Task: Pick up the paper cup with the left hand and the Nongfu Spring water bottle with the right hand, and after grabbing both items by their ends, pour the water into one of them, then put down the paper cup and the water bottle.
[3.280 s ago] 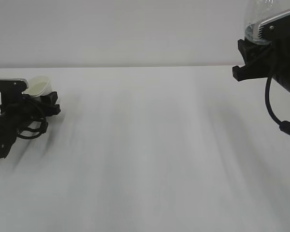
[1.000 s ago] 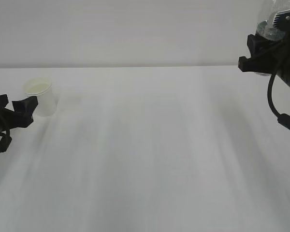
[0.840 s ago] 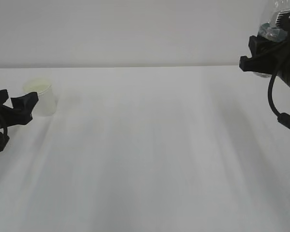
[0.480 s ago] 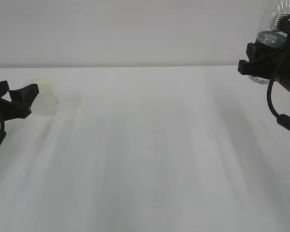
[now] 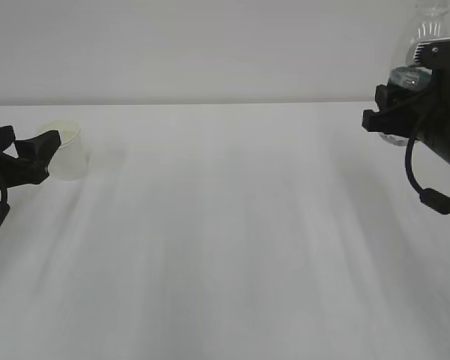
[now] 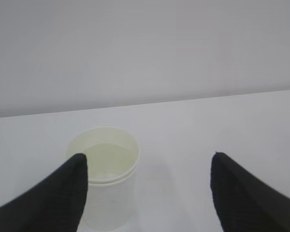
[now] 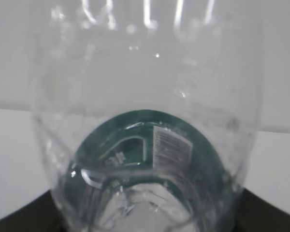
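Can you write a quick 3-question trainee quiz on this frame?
1. True or false: the left pincer is closed on the paper cup.
2. What does the right pincer hold? A) the Nongfu Spring water bottle B) the paper cup C) nothing
3. Fill in: the paper cup stands upright on the ____.

Key
1. False: its jaws stand open, the cup in front of one fingertip, not gripped.
2. A: the bottle fills the right wrist view and sits up in the pincer, clear of the table.
3. table
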Robot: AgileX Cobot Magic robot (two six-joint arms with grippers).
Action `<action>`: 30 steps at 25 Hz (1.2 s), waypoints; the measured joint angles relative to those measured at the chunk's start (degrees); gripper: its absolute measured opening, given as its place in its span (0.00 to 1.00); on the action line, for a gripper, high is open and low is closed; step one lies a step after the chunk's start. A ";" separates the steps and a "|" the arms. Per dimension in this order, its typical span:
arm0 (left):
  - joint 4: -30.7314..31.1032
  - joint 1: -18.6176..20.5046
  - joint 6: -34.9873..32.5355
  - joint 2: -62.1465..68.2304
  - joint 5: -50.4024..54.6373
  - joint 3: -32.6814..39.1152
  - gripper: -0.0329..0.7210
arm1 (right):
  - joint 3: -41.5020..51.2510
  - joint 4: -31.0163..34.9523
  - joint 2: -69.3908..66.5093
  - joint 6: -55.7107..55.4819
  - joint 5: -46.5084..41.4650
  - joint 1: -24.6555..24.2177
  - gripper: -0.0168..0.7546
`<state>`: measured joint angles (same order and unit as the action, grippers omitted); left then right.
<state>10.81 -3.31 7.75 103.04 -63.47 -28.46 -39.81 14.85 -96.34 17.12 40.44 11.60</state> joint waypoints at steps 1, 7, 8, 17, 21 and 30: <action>0.00 0.00 0.10 0.00 0.00 0.00 0.79 | 0.00 0.00 -0.55 0.00 0.11 0.00 0.54; 0.12 0.00 0.10 0.00 0.00 0.00 0.79 | -0.83 -0.10 -4.30 -0.09 0.42 0.00 0.54; 0.12 0.00 0.10 0.00 0.00 0.00 0.78 | -1.17 -0.10 -4.84 -0.21 0.42 0.00 0.54; 0.12 0.00 0.10 0.00 0.00 0.20 0.78 | -4.72 -1.78 -10.25 -4.70 0.66 -1.68 0.54; 0.12 0.00 0.10 0.00 0.00 0.20 0.78 | -5.08 -4.52 -12.23 -6.64 1.35 -4.28 0.54; 0.12 0.00 0.10 0.00 0.00 0.20 0.78 | -8.54 -10.50 -17.16 -10.34 2.61 -7.59 0.54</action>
<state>10.93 -3.31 7.85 103.04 -63.47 -28.26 -48.35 4.35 -113.50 6.78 43.05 4.01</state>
